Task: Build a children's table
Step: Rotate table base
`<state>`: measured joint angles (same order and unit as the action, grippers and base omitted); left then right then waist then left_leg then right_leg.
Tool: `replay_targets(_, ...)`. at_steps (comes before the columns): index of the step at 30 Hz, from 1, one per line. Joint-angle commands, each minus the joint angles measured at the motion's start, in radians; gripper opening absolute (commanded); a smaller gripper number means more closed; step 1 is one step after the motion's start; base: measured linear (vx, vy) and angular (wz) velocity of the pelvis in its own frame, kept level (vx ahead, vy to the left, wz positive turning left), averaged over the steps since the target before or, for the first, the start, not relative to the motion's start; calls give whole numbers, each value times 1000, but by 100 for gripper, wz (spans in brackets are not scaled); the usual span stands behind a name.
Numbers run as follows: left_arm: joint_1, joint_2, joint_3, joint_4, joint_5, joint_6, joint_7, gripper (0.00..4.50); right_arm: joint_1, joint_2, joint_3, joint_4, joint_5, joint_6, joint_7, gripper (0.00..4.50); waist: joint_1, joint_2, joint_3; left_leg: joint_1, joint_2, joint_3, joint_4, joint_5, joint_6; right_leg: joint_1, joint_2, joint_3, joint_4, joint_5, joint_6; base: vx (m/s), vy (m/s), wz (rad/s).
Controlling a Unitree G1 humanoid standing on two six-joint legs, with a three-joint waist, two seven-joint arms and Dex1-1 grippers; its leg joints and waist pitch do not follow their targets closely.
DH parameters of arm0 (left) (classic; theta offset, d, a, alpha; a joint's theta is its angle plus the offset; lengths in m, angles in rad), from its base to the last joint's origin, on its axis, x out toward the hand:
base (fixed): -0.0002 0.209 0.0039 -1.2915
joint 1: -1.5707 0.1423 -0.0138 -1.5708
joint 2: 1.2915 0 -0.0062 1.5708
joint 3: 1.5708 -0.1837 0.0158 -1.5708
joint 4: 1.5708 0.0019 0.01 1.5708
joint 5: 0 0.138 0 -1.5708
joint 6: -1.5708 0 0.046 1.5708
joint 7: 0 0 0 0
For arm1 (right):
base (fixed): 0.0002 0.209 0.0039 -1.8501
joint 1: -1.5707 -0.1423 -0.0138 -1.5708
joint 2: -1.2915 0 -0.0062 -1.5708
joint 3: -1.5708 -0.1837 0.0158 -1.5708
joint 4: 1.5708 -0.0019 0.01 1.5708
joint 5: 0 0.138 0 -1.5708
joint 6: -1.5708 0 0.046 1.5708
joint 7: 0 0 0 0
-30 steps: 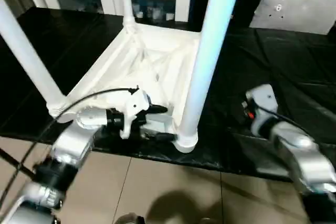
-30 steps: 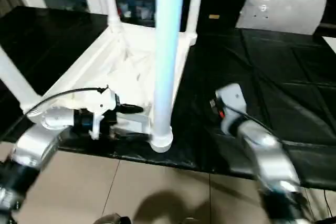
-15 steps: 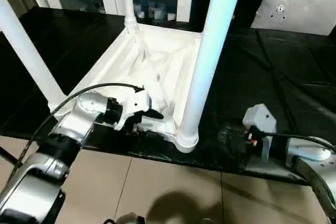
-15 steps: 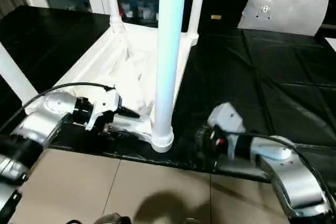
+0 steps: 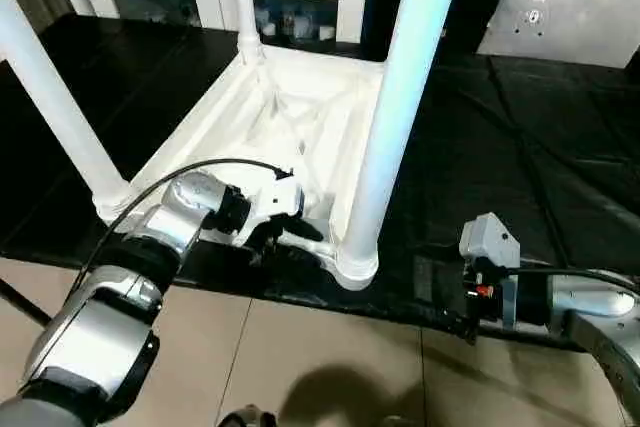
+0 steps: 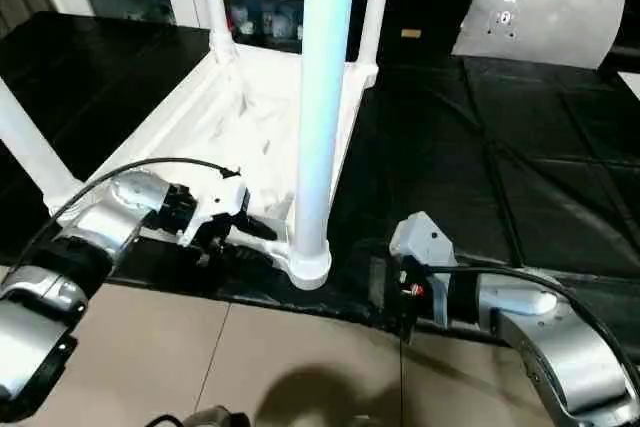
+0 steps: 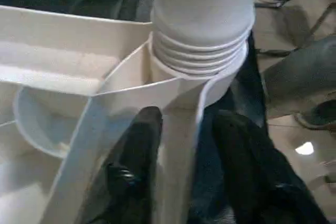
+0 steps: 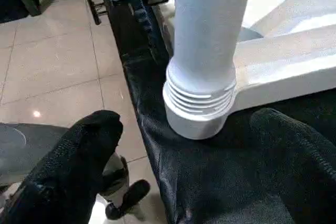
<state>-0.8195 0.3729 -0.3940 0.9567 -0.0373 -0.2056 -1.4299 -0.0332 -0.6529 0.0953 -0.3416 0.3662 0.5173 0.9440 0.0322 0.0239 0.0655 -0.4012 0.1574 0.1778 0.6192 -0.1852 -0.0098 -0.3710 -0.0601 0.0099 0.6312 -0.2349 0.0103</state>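
Left eye view: four legs (image 6: 325, 97) apparently socketed into upside-down tabletop (image 5: 300, 107), not yet flipped. Left gripper (image 5: 297, 229) at its near rim, grip unclear; right gripper (image 8: 184, 129) spread wide, empty.

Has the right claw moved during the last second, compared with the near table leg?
Yes. The right claw has moved from the black pad toward its front edge and swung to point at the near leg's base.

A black padded surface (image 5: 520, 177) carries the upturned white table top (image 5: 290, 122) at its front edge, legs (image 5: 400, 117) standing up.
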Motion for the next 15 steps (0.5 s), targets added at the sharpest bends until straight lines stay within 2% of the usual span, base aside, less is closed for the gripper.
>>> replay_targets(1, -18, -1, 10, 24, 8, -21, -17, 145, 8, -11, -7, -15, 14, 8, -5, 450, 0, -5, -68, 37, 70, -23, -78, -167, 58, 31, -81, 24, -72, 28, -320, 0, 0, 0)
replay_targets(10, -39, -4, 16, 97, 41, -70, -5, 75, 8, -5, -1, -19, 15, 12, -6, 450, 0, -7, -67, 37, 73, -24, -79, -177, 57, 31, -83, 24, -72, 25, -325, 0, 0, 0)
replay_targets(12, -49, -4, 16, 126, 56, -86, 3, 39, 3, -6, 2, -19, 20, 12, -5, 450, 0, -8, -68, 36, 72, -24, -78, -171, 60, 32, -83, 24, -72, 29, -324, 0, 0, 0)
replay_targets(15, -55, -7, 24, 142, 54, -81, 0, 31, -1, -8, 3, -17, 22, 10, -6, 450, 1, -9, -68, 37, 73, -24, -79, -171, 59, 33, -84, 24, -72, 28, -325, 0, 0, 0)
